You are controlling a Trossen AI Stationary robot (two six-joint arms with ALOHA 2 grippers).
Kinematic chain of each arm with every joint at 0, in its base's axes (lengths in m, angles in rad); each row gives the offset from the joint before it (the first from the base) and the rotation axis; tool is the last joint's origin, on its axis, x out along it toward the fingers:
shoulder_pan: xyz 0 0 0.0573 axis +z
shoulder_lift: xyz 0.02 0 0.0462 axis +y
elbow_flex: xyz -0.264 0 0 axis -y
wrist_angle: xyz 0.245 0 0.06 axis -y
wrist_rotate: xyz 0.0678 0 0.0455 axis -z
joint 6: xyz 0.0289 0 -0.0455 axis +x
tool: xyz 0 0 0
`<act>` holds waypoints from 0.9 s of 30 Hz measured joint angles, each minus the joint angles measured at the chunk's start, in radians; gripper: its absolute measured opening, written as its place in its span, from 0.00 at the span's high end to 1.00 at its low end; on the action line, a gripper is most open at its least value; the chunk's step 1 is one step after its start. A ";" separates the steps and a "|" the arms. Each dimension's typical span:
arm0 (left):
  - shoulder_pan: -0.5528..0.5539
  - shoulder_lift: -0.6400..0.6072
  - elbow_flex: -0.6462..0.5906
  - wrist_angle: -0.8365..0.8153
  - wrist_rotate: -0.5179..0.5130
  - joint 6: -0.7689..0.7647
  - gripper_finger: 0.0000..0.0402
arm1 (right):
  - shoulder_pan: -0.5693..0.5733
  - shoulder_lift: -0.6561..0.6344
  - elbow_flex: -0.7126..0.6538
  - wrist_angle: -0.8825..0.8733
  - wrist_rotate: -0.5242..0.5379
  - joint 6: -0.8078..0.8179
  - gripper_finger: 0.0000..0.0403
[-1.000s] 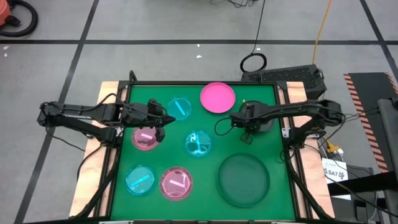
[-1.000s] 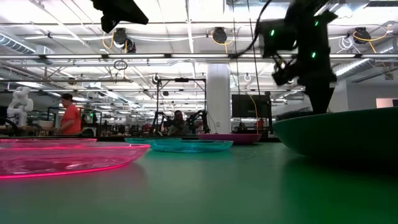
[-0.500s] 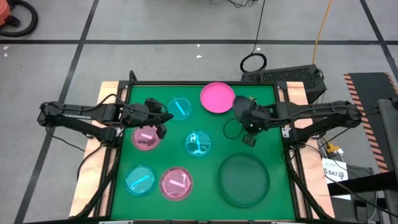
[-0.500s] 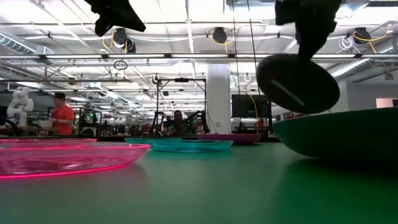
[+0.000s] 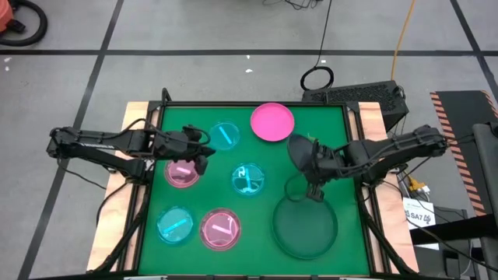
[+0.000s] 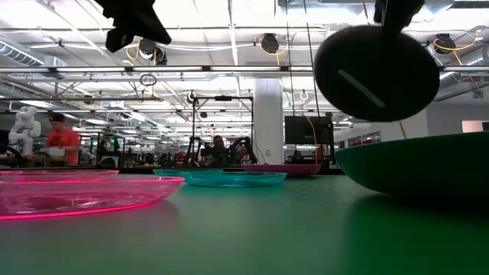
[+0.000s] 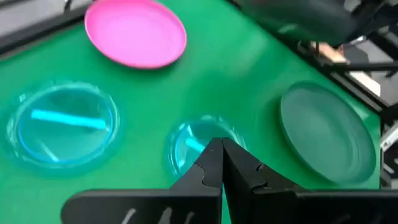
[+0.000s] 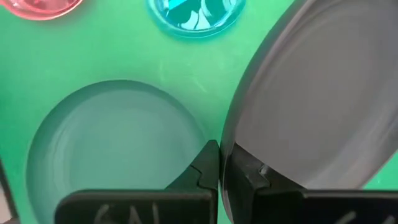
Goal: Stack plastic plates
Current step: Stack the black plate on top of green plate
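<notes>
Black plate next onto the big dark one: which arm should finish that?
Right. The right gripper is shut on the black plate, holding it in the air beside the big dark plate. The left gripper hangs closed over the far pink plate.

Translucent glossy pink plate [image 5: 181,173], see-through cyan plate [image 5: 248,180], opaque matt black plate [image 8: 317,93], smooth green tabletop [image 5: 311,128].
</notes>
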 joint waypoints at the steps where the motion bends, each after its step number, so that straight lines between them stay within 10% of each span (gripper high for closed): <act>1: -0.004 0.000 0.000 -0.014 0.003 -0.009 1.00 | 0.012 0.014 0.028 -0.024 0.001 0.012 0.99; 16: -0.016 0.000 0.000 0.006 0.013 -0.068 1.00 | 0.155 0.288 0.487 -0.287 0.002 0.163 0.99; 27: -0.036 0.000 0.000 -0.015 0.013 -0.044 1.00 | 0.278 0.425 0.520 -0.330 0.001 0.014 0.99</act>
